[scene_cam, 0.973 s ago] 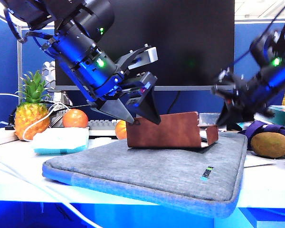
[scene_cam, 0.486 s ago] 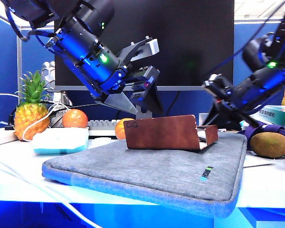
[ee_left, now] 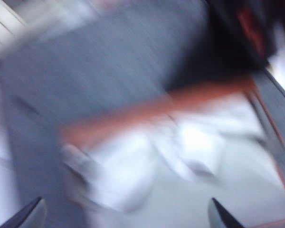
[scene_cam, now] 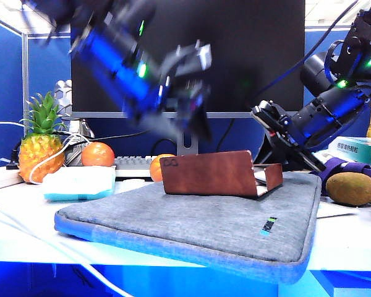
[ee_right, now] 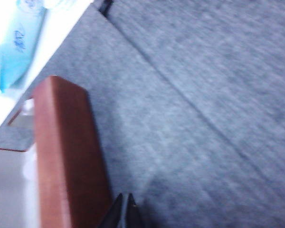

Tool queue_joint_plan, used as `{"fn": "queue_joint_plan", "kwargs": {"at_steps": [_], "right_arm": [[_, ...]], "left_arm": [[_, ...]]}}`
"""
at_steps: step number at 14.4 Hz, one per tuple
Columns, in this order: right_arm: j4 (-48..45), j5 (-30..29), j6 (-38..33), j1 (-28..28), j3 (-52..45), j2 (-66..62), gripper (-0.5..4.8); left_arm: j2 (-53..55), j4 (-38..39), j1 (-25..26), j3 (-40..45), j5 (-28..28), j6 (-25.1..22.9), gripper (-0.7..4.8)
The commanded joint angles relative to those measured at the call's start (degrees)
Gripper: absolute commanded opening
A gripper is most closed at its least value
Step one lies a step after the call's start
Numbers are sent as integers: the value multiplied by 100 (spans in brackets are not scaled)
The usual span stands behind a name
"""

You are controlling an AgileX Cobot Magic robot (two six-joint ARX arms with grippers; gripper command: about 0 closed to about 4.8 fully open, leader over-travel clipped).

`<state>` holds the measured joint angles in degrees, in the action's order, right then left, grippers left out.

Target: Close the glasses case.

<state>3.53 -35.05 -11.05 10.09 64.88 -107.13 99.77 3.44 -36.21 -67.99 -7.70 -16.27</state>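
The reddish-brown glasses case [scene_cam: 210, 173] stands open on a grey fabric sleeve [scene_cam: 204, 223], its flap with the black glasses icon raised on edge and its pale inside facing away. My left gripper [scene_cam: 195, 124] is blurred by motion, up above the case's left end and clear of it. Its wrist view shows the case [ee_left: 133, 114] smeared below the open gripper [ee_left: 123, 213], nothing between the fingers. My right gripper [scene_cam: 267, 154] is low behind the case's right end. In its wrist view the gripper [ee_right: 126, 209] is shut and empty, beside the case's wall [ee_right: 66, 156].
A monitor [scene_cam: 191, 55] and keyboard stand behind the sleeve. A pineapple [scene_cam: 40, 139], two oranges [scene_cam: 98, 153] and a tissue pack [scene_cam: 80, 182] are at the left. Kiwis [scene_cam: 349, 187] and a purple strap lie at the right. A white cable crosses the front left.
My left gripper has lifted off the case's left end and swung up. The right gripper has moved left, closer to the case's right end. The case has shifted slightly.
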Motion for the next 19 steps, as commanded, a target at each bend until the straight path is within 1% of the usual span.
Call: {"fn": "queue_joint_plan", "kwargs": {"at_steps": [1, 3, 4, 5, 6, 7, 8, 9, 13, 17, 19], "right_arm": [[-57, 61, 37, 2, 15, 28, -1], [-90, 63, 63, 0, 15, 28, -1], [-98, 101, 79, 2, 15, 28, -1], [-111, 107, 79, 2, 15, 28, -1], [-133, 109, 79, 2, 15, 28, -1], [-160, 157, 79, 2, 15, 28, -1], [-186, 190, 79, 2, 15, 28, -1], [-199, 188, 79, 2, 15, 28, -1], [-203, 188, 76, 2, 15, 28, -1], [-197, 168, 74, 2, 15, 28, -1], [-153, 166, 72, 13, 15, 28, -1]], "left_arm": [[-22, 1279, -11, -804, 146, -358, 452], [-20, 2476, -13, -1263, 146, -621, 452], [-20, 3088, -22, -1449, 140, -647, 452], [-20, 3388, -22, -1530, 61, -647, 452], [-11, 3567, -22, -1541, -197, -651, 452], [39, 3624, -22, -1541, -299, -798, 452], [118, 3587, -35, -1541, -247, -957, 452], [205, 3484, -63, -1543, -247, -1014, 452], [586, 2992, -61, -1543, -238, -1032, 452], [863, 2074, -52, -1545, -195, -1029, 452], [1029, 1895, -46, -1545, -192, -1029, 452]]}}
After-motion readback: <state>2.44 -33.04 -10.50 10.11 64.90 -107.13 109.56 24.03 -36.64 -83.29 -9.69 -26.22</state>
